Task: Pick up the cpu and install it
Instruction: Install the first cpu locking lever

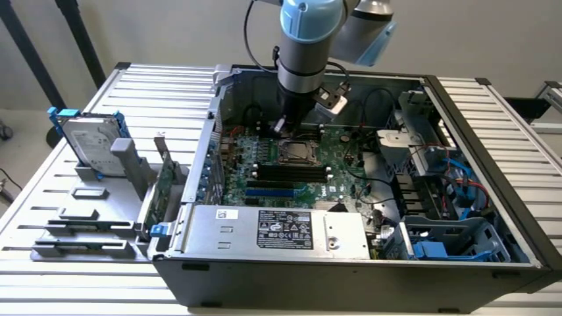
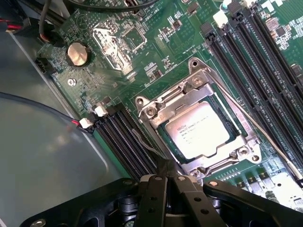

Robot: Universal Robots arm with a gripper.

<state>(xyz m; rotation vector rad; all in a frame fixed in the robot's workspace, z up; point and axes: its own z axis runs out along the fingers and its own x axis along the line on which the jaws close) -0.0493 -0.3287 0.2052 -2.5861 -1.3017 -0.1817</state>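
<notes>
While the cpu point(image 2: 201, 130) sits in its socket, the gripper point(image 2: 166, 177) hangs beside it, fingers pressed together, holding nothing

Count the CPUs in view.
1. The cpu sits in the motherboard socket, inside the metal frame, just ahead of the shut claw. Others could be hidden elsewhere in the case.

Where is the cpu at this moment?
The cpu lies flat in the metal socket frame on the green motherboard, between the two banks of black memory slots. In the exterior view it sits mid-board, just below the gripper.
</notes>
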